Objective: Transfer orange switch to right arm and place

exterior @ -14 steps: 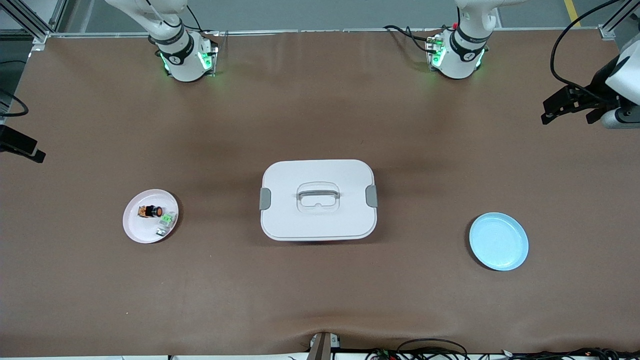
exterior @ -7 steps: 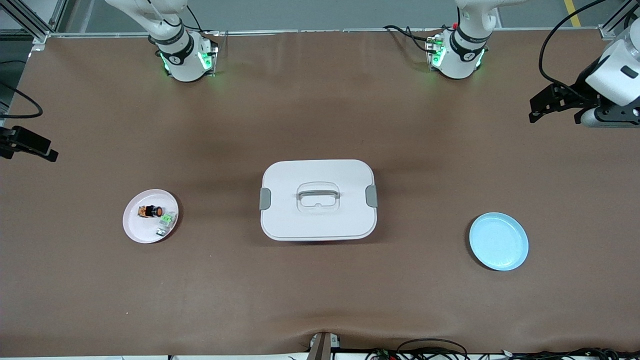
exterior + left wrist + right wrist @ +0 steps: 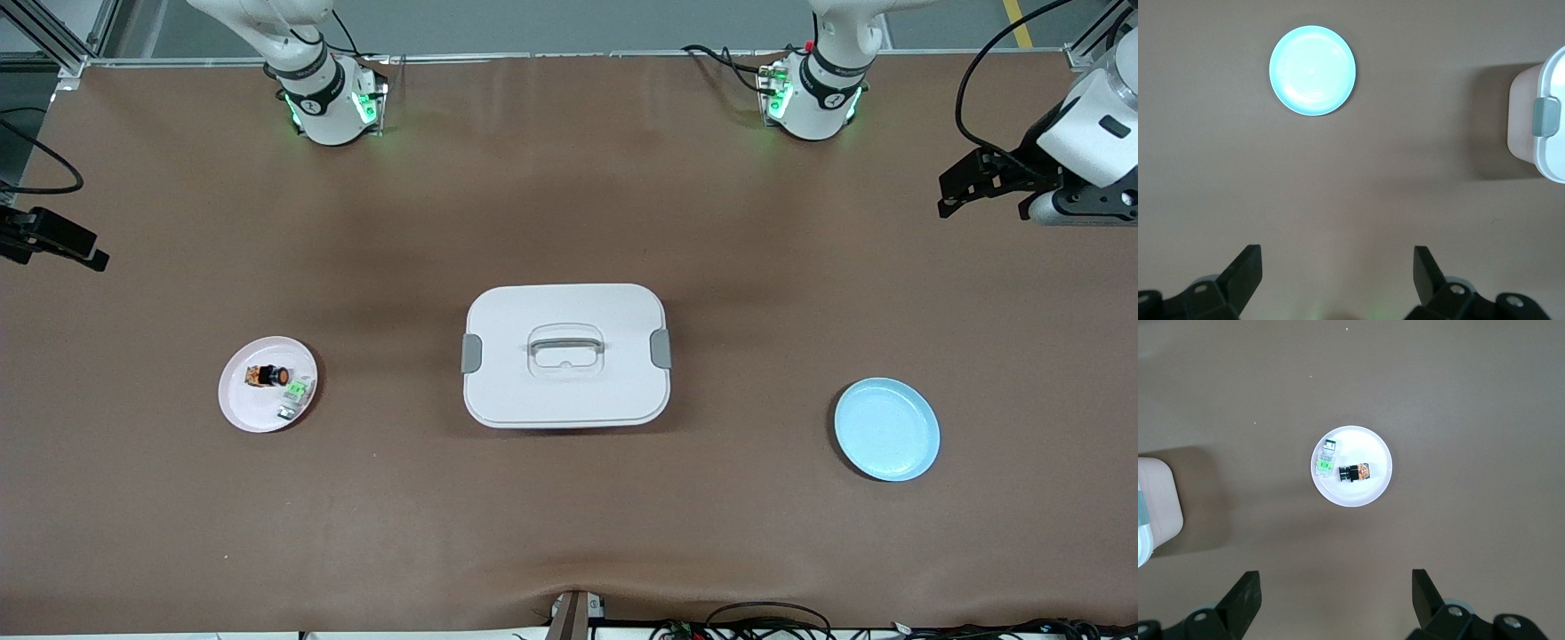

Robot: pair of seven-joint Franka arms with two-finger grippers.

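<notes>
The orange switch [image 3: 271, 376] [image 3: 1355, 472], a stubby black cylinder with an orange face, lies on its side on the pink plate [image 3: 244, 409] [image 3: 1365, 495] toward the right arm's end of the table. My right gripper [image 3: 89, 253] [image 3: 1336, 580] hangs open and empty high over the table's edge at that end, well apart from the plate. My left gripper [image 3: 953, 194] [image 3: 1338, 257] hangs open and empty high over bare table at the left arm's end.
A small green-and-clear part [image 3: 296, 391] [image 3: 1327, 458] lies beside the switch on the pink plate. A white lidded box [image 3: 566, 391] [image 3: 1545, 133] with a handle stands mid-table. A light blue plate [image 3: 886, 429] [image 3: 1313, 71] sits toward the left arm's end.
Both grippers have drifted a little inward from the table's ends, the right one also toward the bases' side. Their fingers stay open. Nothing on the table has moved.
</notes>
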